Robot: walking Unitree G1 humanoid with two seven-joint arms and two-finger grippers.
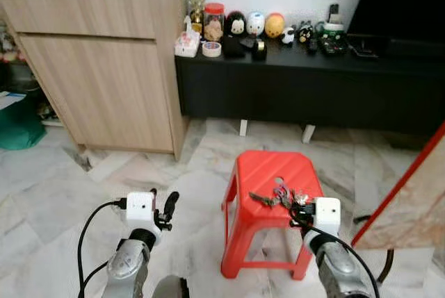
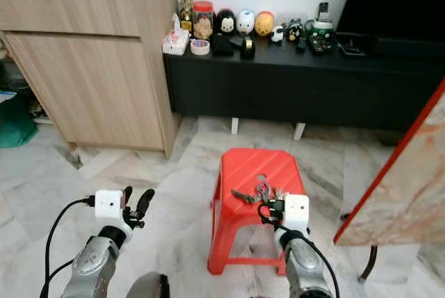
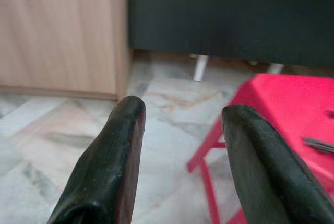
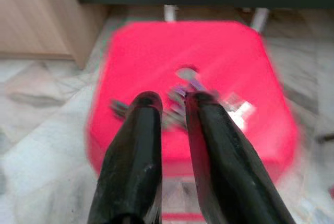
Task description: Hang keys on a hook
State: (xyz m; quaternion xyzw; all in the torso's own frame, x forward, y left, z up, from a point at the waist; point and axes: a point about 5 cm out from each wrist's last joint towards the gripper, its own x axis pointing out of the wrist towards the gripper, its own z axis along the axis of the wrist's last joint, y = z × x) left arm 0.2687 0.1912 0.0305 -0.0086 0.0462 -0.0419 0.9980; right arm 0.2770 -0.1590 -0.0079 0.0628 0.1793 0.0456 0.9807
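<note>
- The keys (image 1: 279,196) lie on the red stool (image 1: 261,170), just ahead of the right hand (image 4: 172,101), whose fingers stand narrowly apart and hold nothing.
- The left hand (image 3: 180,117) hovers over the marble floor (image 1: 62,187) beside the stool, fingers wide and empty.

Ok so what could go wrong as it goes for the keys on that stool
The keys lie spread near the stool seat's centre hole, so the right gripper, its fingers narrowly apart, may pinch only one key or push the bunch aside. The light plastic stool could also shift if bumped. The left gripper hangs open over the floor.
</note>
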